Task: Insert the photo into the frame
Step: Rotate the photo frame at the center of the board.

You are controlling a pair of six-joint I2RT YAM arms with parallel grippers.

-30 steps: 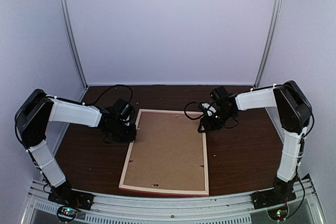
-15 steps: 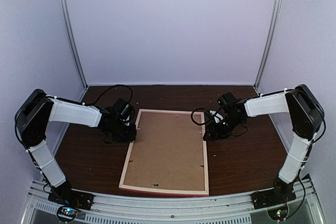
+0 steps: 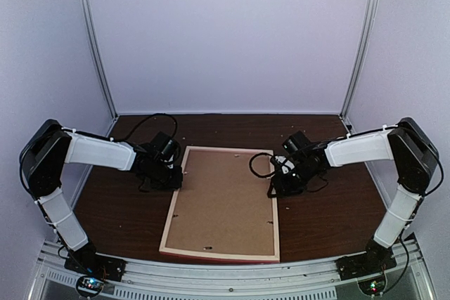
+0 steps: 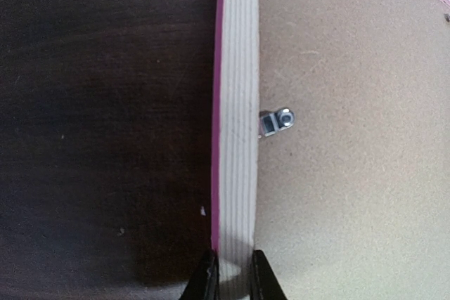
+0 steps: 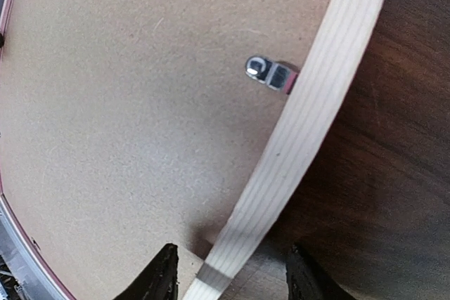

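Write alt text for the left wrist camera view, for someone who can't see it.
The left claw pinches the pale wood side of a pink-edged frame lying face down on a dark table. Right of the rail is the brown backing board, with a small metal clip.

The frame (image 3: 173, 205) lay face down, its pink front hidden but for a thin line along the edge, and the brown backing board (image 3: 225, 198) covered its inside. Both wrist views cut the frame off at their edges. Of the left gripper (image 4: 234, 277) and the right gripper (image 5: 232, 275) only the fingertips showed, the rest lost below the bottom edge. From overhead, the jaws were too small to make out.
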